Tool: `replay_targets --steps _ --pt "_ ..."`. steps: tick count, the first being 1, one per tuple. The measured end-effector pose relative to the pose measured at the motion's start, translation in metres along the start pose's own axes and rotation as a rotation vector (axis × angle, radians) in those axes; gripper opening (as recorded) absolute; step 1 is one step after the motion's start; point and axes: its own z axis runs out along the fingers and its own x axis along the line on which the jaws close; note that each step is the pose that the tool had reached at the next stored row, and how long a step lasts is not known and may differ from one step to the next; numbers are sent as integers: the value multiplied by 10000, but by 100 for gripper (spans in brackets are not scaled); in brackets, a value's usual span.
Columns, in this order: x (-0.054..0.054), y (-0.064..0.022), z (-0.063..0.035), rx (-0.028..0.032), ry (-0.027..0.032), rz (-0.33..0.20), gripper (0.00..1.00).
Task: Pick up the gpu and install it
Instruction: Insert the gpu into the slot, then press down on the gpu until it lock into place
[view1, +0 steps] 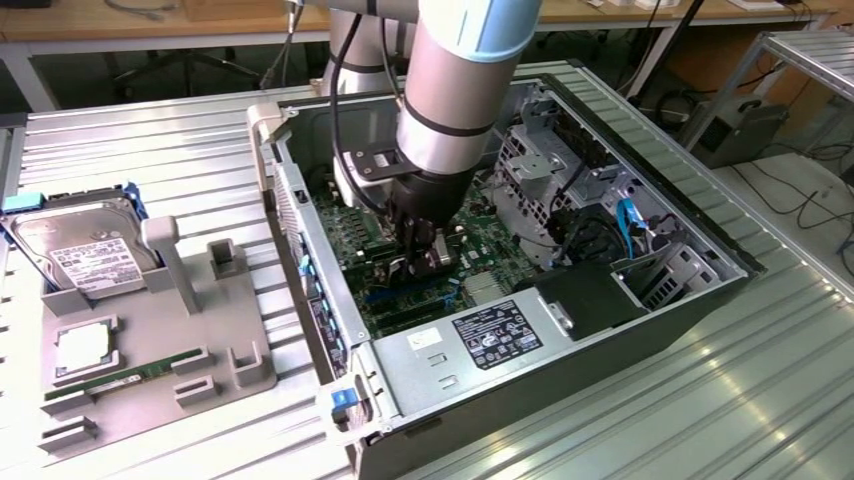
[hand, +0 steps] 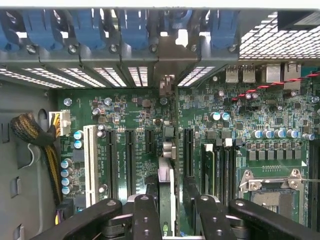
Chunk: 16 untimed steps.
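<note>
Dark gpu (hand: 167, 187) edge-on, apparently seated in mobo slot

Green motherboard (hand: 145, 125); blue slot clips (hand: 85, 27); grey tray (view1: 134, 385).

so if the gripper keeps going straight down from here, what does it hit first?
Most likely the gpu, standing on edge in its motherboard slot directly between the gripper fingers. Depth is unclear.

Exterior view looks down from high, apparently oblique; wrist view hangs close over the shared motherboard (view1: 400, 262).
</note>
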Motion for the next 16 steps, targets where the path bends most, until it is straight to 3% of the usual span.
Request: replay_targets --steps 3,8,12,16 --pt "-3 1 -62 1 0 0 34" --pt "-13 7 -267 1 -2 -3 34" --pt "-18 9 -307 2 -3 -10 33" --pt "-20 20 -308 0 -1 -17 11"
